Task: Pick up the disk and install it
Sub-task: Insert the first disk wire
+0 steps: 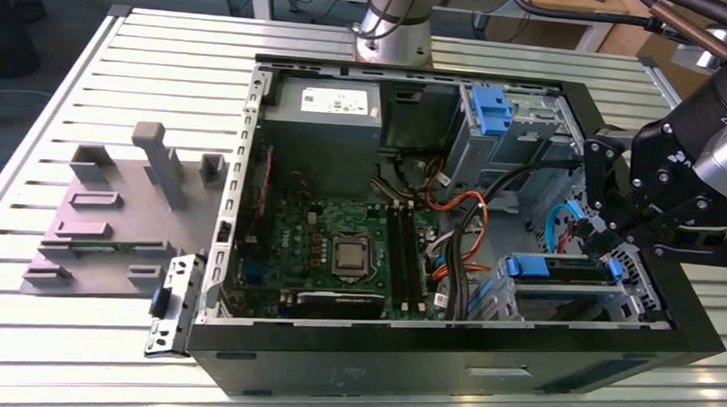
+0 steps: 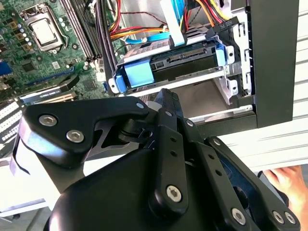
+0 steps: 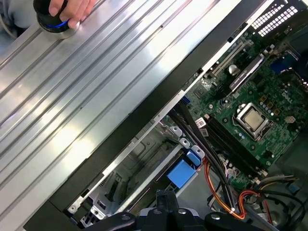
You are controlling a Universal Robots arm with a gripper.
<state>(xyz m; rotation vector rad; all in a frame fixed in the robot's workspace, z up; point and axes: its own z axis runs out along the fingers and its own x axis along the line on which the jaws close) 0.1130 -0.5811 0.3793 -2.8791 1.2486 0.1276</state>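
Fingers: my black fingers (image 3: 163, 198) are together, gripping nothing.
Disk: flat blue-framed hard drive (image 2: 179, 61), upper middle of the second wrist view, seated in the black computer case (image 2: 272, 62) bay.
Hidden: the drive's top, under bay metal.

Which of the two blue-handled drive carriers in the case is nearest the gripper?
The disk at the exterior view's lower right, beside the gripper; the other carrier sits farther off, near the power supply.
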